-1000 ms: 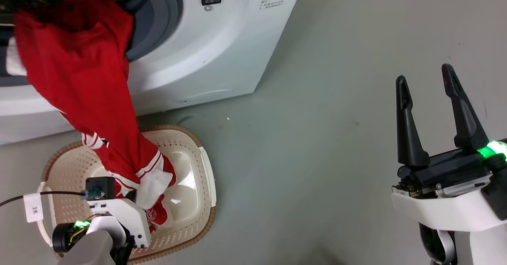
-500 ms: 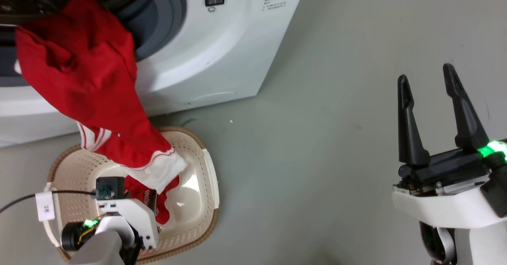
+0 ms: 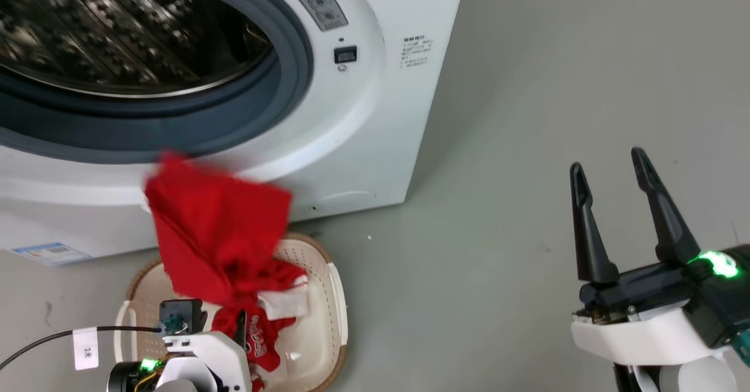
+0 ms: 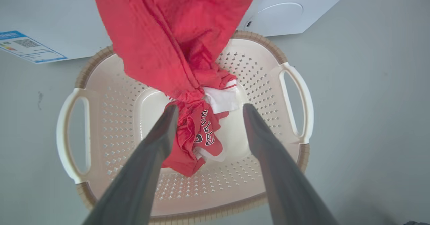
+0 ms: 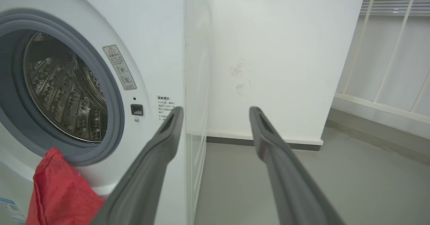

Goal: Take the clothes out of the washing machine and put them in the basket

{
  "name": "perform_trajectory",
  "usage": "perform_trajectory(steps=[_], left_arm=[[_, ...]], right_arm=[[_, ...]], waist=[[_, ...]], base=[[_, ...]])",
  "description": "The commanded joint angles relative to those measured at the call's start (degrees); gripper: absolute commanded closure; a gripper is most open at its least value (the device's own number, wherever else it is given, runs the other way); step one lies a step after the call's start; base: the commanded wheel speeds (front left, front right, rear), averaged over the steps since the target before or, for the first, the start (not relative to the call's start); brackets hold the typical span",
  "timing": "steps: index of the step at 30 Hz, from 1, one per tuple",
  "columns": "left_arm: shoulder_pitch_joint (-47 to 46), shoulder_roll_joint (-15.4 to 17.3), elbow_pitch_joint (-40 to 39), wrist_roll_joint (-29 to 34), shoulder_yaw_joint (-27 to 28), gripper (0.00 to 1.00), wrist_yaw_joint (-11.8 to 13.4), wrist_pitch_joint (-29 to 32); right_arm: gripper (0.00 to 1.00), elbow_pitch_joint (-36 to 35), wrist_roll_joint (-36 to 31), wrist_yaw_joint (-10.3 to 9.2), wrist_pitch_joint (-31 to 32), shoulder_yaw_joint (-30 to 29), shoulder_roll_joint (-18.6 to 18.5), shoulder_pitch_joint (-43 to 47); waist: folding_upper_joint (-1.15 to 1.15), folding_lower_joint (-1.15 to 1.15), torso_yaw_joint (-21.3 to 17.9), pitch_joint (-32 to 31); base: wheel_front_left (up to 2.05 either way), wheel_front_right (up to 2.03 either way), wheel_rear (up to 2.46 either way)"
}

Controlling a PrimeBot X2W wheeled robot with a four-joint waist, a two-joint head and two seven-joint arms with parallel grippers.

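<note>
Now the left fingers [image 4: 158, 137] stand wide apart, clamped on nothing, pointing down into the basket [image 4: 265, 80] in the left wrist view. The clothes [image 4: 174, 33] come down from 12 o'clock as a twisted red column and bunch on the basket's base right between the two tips. The red folds lie against the tip of the 9 o'clock finger, while the 3 o'clock finger stands just apart from a white cuff [image 4: 221, 99]. A fold with white lettering [image 4: 205, 130] lies between the fingers, a little past their tips toward 6 o'clock. In the head view the basket sits on the grey floor [image 3: 527, 87] at 7 o'clock, just in front of the washer [image 3: 363, 146]. There the upper part of the clothes is a blurred red sheet over the basket's 12 o'clock rim, against the washer's white front below the grey door ring [image 3: 176, 128]; whether it touches that front I cannot tell. The steel drum [image 3: 117, 34] shows at 11 o'clock. The right fingers [image 3: 587, 234] are at 4 o'clock, well apart from basket and clothes, spread and gripping nothing, over the floor.
</note>
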Motion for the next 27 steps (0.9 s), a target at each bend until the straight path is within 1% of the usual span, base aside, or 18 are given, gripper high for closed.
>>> perform_trajectory(steps=[1,7,11,14,19,27], left_arm=[[0.58,0.34,-2.07,1.36,1.16,0.0,0.82,-0.15],[6.02,0.53,-11.99,8.67,7.6,0.0,4.02,-0.15],[9.45,-0.06,-18.22,13.58,12.49,0.0,5.62,-0.16],[12.14,-0.92,-23.4,17.29,16.16,0.0,6.35,-0.16],[16.6,-3.08,-31.34,22.98,21.62,0.0,6.55,-0.16],[21.68,-7.16,-42.21,29.94,28.68,0.0,5.35,-0.15]], right_arm=[[0.0,0.19,-0.14,-0.04,-0.11,0.03,-0.01,0.83],[0.0,0.7,-0.75,-0.04,-0.11,-0.2,0.0,3.06],[0.0,0.86,-0.99,-0.04,-0.11,-0.09,-0.01,4.44],[0.0,0.96,-1.12,-0.04,-0.11,-0.1,0.01,5.37],[0.0,1.04,-1.22,-0.04,-0.11,-0.63,0.0,6.99],[0.0,1.28,-1.48,-0.04,-0.11,-1.26,0.0,9.33]], waist=[[0.0,0.0,0.69,-1.88],[0.0,0.0,1.15,-5.31],[0.0,0.0,1.31,-7.31],[0.0,0.0,1.43,-8.73],[0.0,0.0,2.12,-10.99],[0.0,0.0,3.9,-14.12]], base=[[0.0,0.0,0.0],[0.0,0.0,0.0],[0.0,0.0,0.0],[0.0,0.0,0.0],[0.0,0.0,0.0],[0.0,0.0,0.0]])
